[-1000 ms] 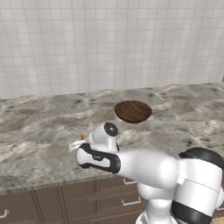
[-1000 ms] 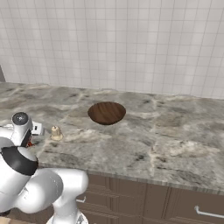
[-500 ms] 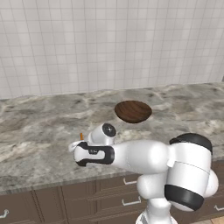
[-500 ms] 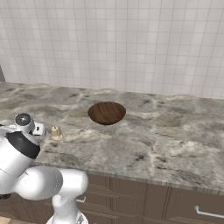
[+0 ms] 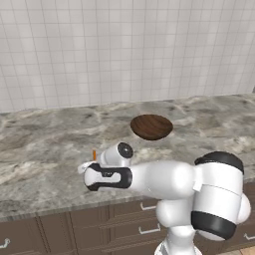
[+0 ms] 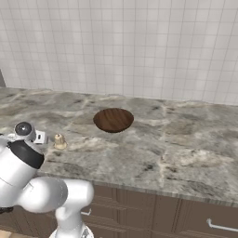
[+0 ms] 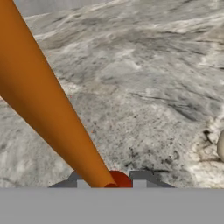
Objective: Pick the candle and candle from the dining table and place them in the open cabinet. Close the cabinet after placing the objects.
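- Orange taper candle point(image 7: 48, 109): we find it in its red holder point(image 7: 119, 180), rising on a slant right at the jaws, over the near left part of the worktop point(image 5: 45, 149).
- Gripper point(image 7: 108, 177): jaws, wide a second ago, have now closed on the taper's base; we judge the first grasp made, lift and carry next.
- Cream candle point(image 6: 59, 141): stands just beside, not yet taken.
- Brown bowl point(image 5: 152, 126): sits further back.
- Room: white tiled wall point(image 6: 139, 46), dark drawer fronts point(image 6: 186, 218) below.
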